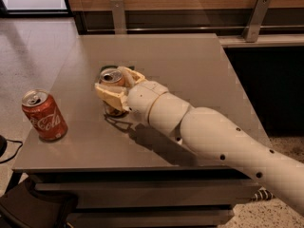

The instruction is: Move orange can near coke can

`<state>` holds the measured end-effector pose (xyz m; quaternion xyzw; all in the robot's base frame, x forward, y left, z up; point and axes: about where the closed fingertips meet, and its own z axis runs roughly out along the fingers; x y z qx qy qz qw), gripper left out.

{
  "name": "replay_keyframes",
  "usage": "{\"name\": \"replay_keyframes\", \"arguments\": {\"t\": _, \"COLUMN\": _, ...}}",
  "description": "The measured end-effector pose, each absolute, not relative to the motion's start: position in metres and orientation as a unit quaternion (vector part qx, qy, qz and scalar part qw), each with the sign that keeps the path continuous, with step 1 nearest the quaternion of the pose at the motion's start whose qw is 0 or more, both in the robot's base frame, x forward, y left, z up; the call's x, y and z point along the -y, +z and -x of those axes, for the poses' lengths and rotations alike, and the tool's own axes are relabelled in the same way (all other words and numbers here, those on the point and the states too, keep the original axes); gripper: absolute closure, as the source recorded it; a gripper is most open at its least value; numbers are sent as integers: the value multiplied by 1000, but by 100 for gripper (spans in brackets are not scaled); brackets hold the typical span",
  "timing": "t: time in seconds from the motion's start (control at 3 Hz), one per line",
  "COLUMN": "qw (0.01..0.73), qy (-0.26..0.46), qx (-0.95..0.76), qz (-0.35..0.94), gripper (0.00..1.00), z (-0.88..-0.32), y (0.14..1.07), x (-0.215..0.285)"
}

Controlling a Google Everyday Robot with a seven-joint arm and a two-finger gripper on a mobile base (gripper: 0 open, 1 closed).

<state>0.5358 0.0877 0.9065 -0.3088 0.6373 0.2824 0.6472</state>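
My gripper (115, 90) is shut on the orange can (112, 78), near the middle-left of the grey table (190, 70). Only the can's silver top and a bit of its golden side show between the cream fingers (108, 94). The can's base is at or just above the table surface. The coke can (43, 115), red with white script and a silver top, stands upright near the table's front left corner, to the left of my gripper with a gap between them. My white arm reaches in from the lower right.
A sliver of a green object (110, 67) shows just behind the gripper, mostly hidden. A wood-panelled wall with metal brackets (256, 18) runs behind the table. The table's left and front edges drop to the floor. A dark object (28, 208) sits at the lower left.
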Motion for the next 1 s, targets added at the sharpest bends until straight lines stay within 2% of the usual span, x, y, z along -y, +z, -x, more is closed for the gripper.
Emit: {"name": "replay_keyframes", "arguments": {"t": 1.0, "qw": 620, "qy": 300, "qx": -638, "qz": 346, "gripper": 100, "z": -522, "y": 908, "x": -84}}
